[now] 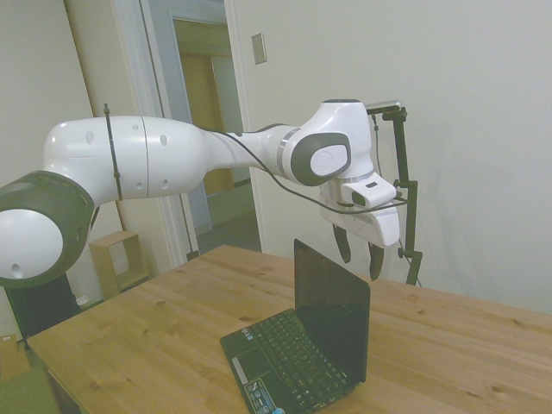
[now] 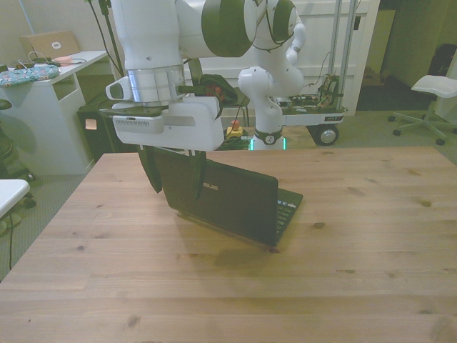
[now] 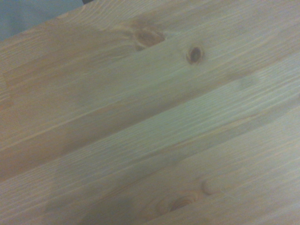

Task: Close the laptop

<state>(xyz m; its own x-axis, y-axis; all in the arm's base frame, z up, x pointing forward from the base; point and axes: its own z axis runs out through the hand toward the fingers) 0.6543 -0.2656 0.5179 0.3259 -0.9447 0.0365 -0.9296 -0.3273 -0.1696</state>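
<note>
Table (image 3: 150, 122): bare wooden planks with dark knots fill the wrist view, blurred
Arm (image 1: 147, 159): white, reaching in over the table from the side view's left
Laptop (image 1: 315, 341): black, open on the table, screen near upright, keyboard facing the side camera, lid back toward the front camera
Gripper (image 1: 360, 252): just behind the lid, dark fingers (image 1: 343, 244) pointing down, spread apart, holding nothing
</note>
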